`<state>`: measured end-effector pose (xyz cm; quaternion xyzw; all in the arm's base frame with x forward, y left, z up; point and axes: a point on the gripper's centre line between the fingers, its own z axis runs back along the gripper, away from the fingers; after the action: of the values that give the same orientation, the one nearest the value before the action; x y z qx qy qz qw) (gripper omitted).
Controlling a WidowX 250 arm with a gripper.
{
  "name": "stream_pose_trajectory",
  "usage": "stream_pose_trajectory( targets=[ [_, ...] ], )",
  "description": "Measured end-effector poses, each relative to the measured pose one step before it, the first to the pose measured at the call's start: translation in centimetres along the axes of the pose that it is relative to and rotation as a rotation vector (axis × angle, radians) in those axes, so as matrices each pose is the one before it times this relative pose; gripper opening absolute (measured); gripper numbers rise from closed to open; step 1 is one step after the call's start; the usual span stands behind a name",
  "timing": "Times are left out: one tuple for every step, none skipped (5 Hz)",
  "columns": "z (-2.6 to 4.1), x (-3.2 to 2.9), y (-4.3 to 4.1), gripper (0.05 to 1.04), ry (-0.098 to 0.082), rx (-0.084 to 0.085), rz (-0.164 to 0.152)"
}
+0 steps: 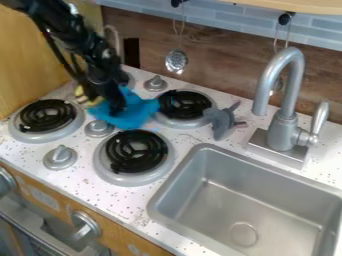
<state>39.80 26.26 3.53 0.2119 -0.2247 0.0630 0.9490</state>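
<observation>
Countertop (188, 136) supports the limp blue cloth (139, 113) beside the rear burner (190, 107), under the gripper (116, 108); its opening I can't tell.

The scene is brightly and quite evenly lit, and the white counter (137, 196) is rendered palest of all. Soft highlights are thrown along the faucet (292, 82), and a diffuse sheen is spread over the floor of the sink (250, 210). Small glints are caught by the hanging metal utensil (176, 61). Little detail is held in the black arm (83, 42). The light source itself cannot be placed.
</observation>
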Motion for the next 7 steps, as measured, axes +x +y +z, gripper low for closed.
stream_pose_trajectory(
  targets=[
    [-0.164, -0.851, 1.741, 1.001, 0.0150, 0.0251, 0.0468],
    [-0.125, -0.347, 0.321, 1.001, 0.0097, -0.0019, -0.0006],
    [-0.011, 0.072, -0.352, 1.001, -0.0064, -0.0211, 0.0042],
    [0.186, -0.275, -0.910, 1.001, -0.0168, -0.0434, -0.0097],
    [2.925, 1.373, 0.047, 1.001, -0.0778, -0.0230, 0.0027],
    [3.135, 1.196, -0.023, 1.001, -0.0828, 0.0006, 0.0281],
    [3.006, 1.603, -0.321, 1.001, -0.0965, -0.0267, -0.0049]
  ],
)
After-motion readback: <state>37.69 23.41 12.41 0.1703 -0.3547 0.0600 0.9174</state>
